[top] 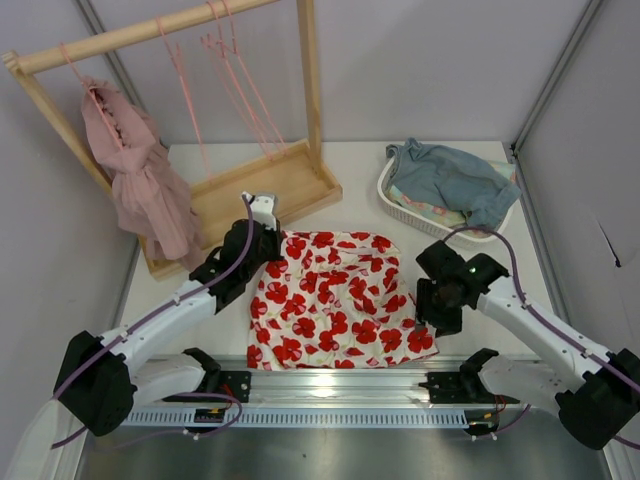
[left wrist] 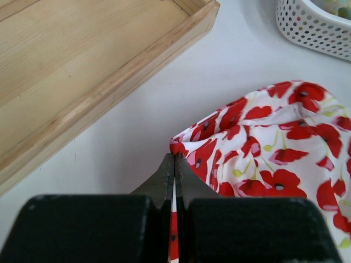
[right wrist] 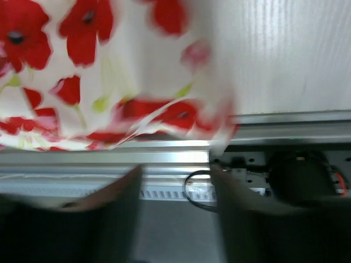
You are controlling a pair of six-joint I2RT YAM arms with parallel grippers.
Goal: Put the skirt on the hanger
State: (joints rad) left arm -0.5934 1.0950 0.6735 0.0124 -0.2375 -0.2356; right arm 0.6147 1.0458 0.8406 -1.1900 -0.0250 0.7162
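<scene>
The skirt (top: pixel 335 298), white with big red flowers, lies spread flat on the table in front of the rack. My left gripper (top: pixel 270 243) is at its far left corner, shut on the skirt's edge; red-flowered cloth (left wrist: pixel 174 230) shows pinched between the jaws, with the skirt (left wrist: pixel 274 148) spreading to the right. My right gripper (top: pixel 432 305) is open beside the skirt's near right corner; the blurred skirt (right wrist: pixel 93 82) lies ahead of its spread fingers. Several pink hangers (top: pixel 232 70) hang from the rack's top bar.
A wooden rack (top: pixel 270 185) with a tray base stands at the back left; a dusty-pink ruffled garment (top: pixel 140 180) hangs on its left end. A white basket (top: pixel 400 205) with blue-grey cloth (top: pixel 450 180) sits at the back right. A metal rail (top: pixel 340 385) runs along the near edge.
</scene>
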